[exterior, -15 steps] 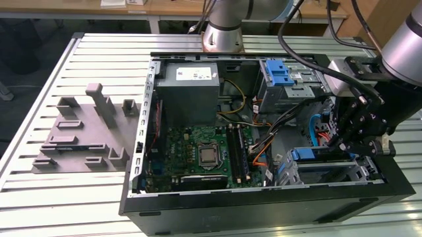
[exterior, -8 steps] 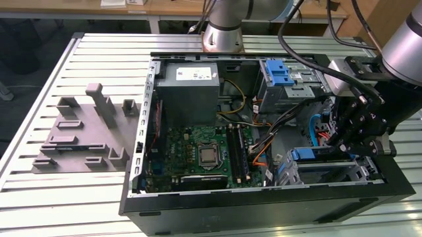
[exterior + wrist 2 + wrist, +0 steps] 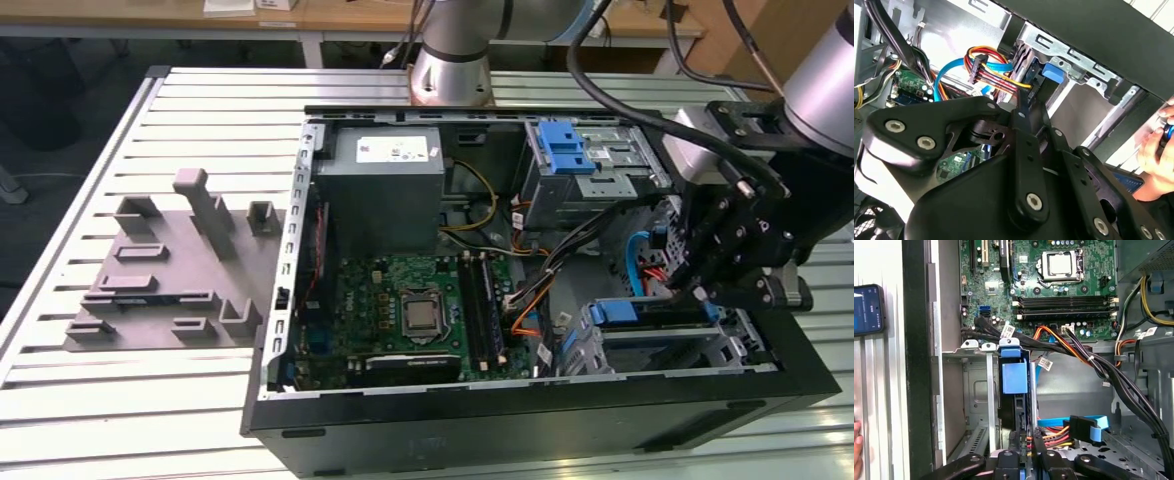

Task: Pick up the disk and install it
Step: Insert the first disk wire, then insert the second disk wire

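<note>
The disk (image 3: 638, 312) stands on edge in the metal bay at the near corner of the open computer case (image 3: 534, 400), on the exterior view's right, its bright blue frame facing up. My black gripper (image 3: 697, 288) hangs directly over that bay. In the first wrist view the disk (image 3: 1014, 377) sits between the bay's metal rails, and my gripper (image 3: 1023, 447) has its fingers (image 3: 1036, 442) part open at the disk's dark edge. The second wrist view shows one finger (image 3: 1021, 107) reaching to the disk's blue tab (image 3: 1054, 72).
Orange, black and blue cables (image 3: 1074, 347) run close beside the bay. Also in the case are the motherboard (image 3: 407, 310), a grey power supply (image 3: 387, 185) and an upper cage with a blue latch (image 3: 567, 150). A grey fixture (image 3: 167, 265) lies on the slatted table. A person's hand (image 3: 1159, 155) is near the case wall.
</note>
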`<state>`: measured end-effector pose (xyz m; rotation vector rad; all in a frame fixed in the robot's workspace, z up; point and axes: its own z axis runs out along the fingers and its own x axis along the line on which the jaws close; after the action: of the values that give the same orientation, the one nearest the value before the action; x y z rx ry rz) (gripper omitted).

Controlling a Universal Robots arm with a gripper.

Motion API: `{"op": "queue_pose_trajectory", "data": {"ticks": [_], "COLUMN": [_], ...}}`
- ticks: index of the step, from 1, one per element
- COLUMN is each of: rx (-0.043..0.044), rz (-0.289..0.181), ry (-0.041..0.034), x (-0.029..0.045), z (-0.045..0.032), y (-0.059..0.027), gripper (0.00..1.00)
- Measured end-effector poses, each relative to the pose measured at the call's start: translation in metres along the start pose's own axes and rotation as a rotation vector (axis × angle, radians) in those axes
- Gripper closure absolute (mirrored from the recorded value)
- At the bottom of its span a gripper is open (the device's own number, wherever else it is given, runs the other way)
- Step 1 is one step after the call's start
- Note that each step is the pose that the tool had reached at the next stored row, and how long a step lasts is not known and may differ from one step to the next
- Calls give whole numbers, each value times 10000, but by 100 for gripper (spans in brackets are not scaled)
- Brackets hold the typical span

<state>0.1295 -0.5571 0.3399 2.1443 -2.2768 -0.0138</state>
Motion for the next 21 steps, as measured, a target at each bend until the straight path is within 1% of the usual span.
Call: {"op": "queue_pose_trajectory", "data": {"ticks": [2, 3, 4, 5, 6, 21], "rx": [0, 0, 0, 0, 0, 0], "rz": [0, 0, 0, 0, 0, 0], "ry": [-3, -4, -3, -1, 0, 0], "x": [0, 0, 0, 0, 0, 1], "z": [-3, -3, -4, -5, -6, -10], "y": [0, 0, 0, 0, 0, 7], "gripper": [76, 77, 84, 84, 89, 89]}}
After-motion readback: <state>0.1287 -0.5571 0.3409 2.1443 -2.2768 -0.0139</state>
